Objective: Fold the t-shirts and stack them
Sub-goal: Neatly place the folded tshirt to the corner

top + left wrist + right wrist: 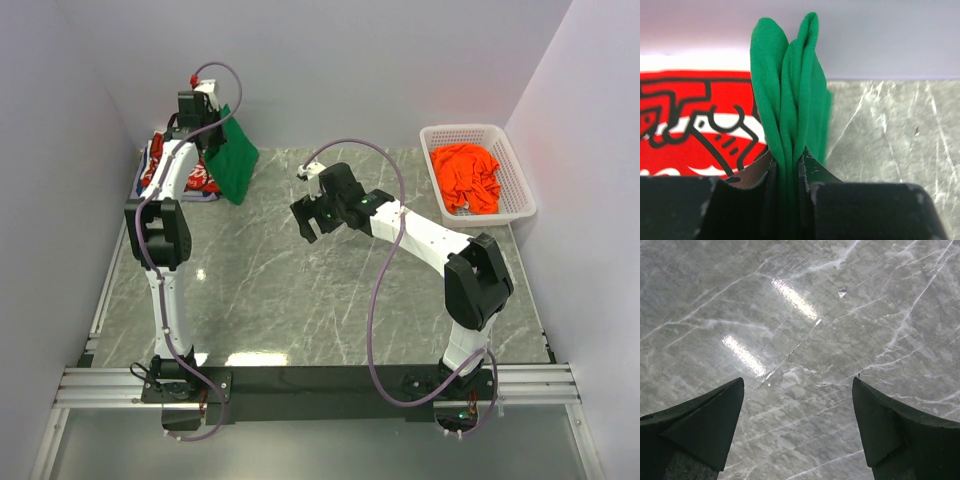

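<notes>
From above, at ten o'clock on the grey marble-patterned table (pixel 300 300), the left gripper (pixel 207 108) hangs the plain bright green cotton t-shirt (pixel 233 162) beside the red t-shirt with white lettering (pixel 160 172). The plain orange t-shirt (pixel 468 178) lies crumpled in the white plastic mesh basket (pixel 462 131) at two o'clock. The right gripper (pixel 308 205) hovers mid-table. The step looks like carrying the green one to the stack — best lifted until its hem is free of the red shirt, then laid down on top of it. Left wrist view: jaws nearly pressed together, pinching a bunched fold of green cloth. Right wrist view: fingers spread wide, holding nothing — bare marble beneath.
</notes>
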`<state>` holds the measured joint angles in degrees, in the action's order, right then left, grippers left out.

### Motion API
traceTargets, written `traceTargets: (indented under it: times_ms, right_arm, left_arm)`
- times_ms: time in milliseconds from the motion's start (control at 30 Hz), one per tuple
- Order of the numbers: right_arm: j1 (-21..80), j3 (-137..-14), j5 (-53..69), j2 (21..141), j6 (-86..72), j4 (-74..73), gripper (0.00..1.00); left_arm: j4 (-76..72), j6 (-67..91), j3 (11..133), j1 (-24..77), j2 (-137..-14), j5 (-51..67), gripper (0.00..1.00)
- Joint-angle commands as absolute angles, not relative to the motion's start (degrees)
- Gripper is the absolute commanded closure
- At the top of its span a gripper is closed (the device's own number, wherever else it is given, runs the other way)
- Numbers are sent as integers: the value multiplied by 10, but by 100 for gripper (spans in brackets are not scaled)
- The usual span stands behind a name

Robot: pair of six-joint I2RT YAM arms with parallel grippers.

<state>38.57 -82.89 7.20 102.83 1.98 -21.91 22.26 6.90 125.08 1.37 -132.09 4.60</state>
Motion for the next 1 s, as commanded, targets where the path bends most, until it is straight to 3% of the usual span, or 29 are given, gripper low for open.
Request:
traceTargets:
  times_ms: [0, 967]
  right_arm:
    - [381, -833, 80, 1007, 21, -213, 5]
    - [382, -847, 72, 1016, 15, -220, 4]
  left_arm:
    - [200, 66, 1303, 10, -1286, 41, 85]
    - [205, 92, 1316, 5, -1222, 69, 86]
